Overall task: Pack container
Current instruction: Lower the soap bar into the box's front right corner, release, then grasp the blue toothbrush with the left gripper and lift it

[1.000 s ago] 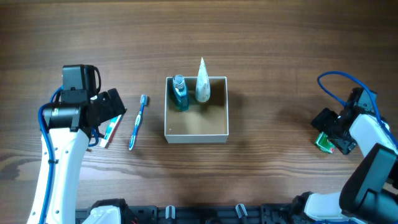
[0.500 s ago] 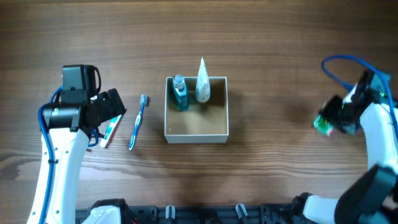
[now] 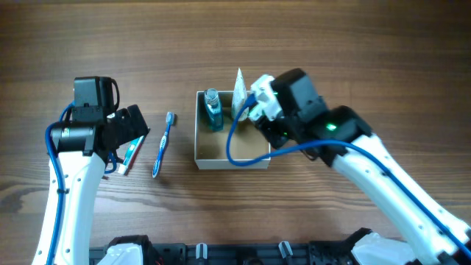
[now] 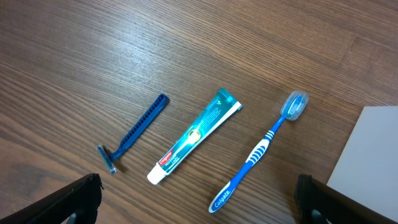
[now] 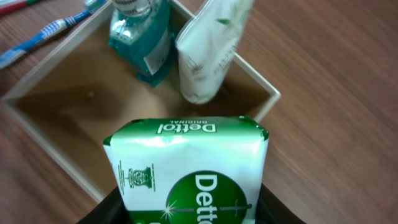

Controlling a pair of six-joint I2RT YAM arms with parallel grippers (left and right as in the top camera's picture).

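Placing step: right pincer (image 5: 186, 214) grasping green soap pack (image 5: 186, 168) over container (image 3: 221, 151). Next: lower onto bare floor beside bottle (image 5: 140, 31), pouch (image 5: 208, 50), let go. Left pincer (image 4: 202, 202) released, empty.

On the brown wood-grain table (image 4: 93, 50), a dark blue disposable razor (image 4: 132, 132), a teal toothpaste tube (image 4: 194, 137) and a blue-and-white toothbrush (image 4: 258, 152) were laid apart, left to right. Further right, a teal liquid bottle (image 5: 138, 37) and a white pouch (image 5: 211, 53) were stood side by side, with a green Dettol packet (image 5: 189, 168) seen nearer.
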